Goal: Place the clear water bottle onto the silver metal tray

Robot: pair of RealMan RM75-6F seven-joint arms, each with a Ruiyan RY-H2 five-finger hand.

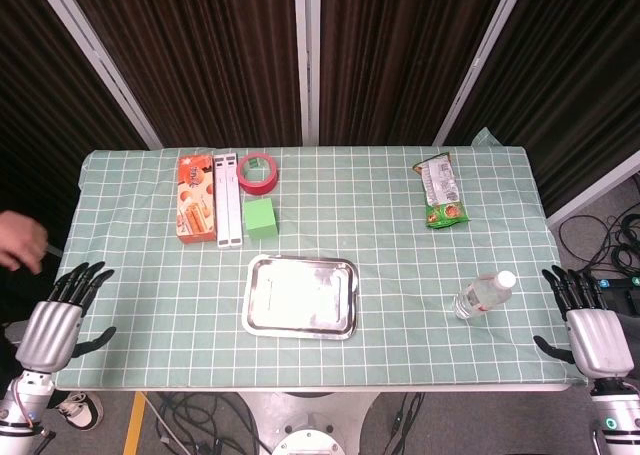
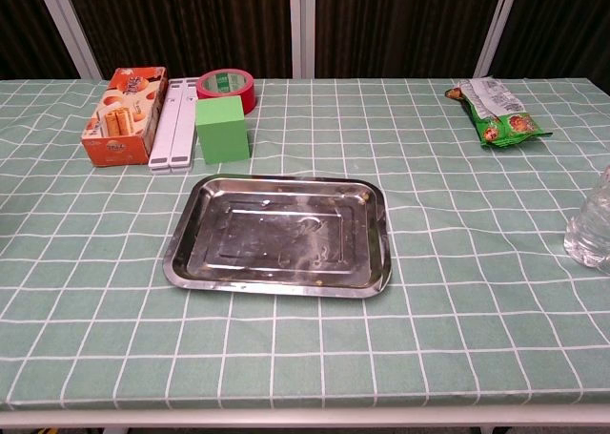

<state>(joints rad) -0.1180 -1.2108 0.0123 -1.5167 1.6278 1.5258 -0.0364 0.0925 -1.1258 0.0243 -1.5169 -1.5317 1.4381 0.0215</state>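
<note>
The clear water bottle (image 1: pixel 482 295) with a white cap stands upright on the right part of the table; the chest view shows only part of the bottle (image 2: pixel 591 226) at its right edge. The silver metal tray (image 1: pixel 262 320) sits empty at the table's middle front, and the chest view shows the tray (image 2: pixel 181 253) from close by. My right hand (image 1: pixel 588 327) hovers off the table's right edge, fingers spread, holding nothing, to the right of the bottle. My left hand (image 1: pixel 58 317) is at the left edge, fingers apart and empty.
At the back left stand an orange snack box (image 1: pixel 196 211), a white bar pack (image 1: pixel 228 200), a red tape roll (image 1: pixel 258 172) and a green cube (image 1: pixel 261 218). A green snack bag (image 1: pixel 441 191) lies at the back right. A person's hand (image 1: pixel 22 243) shows at the far left.
</note>
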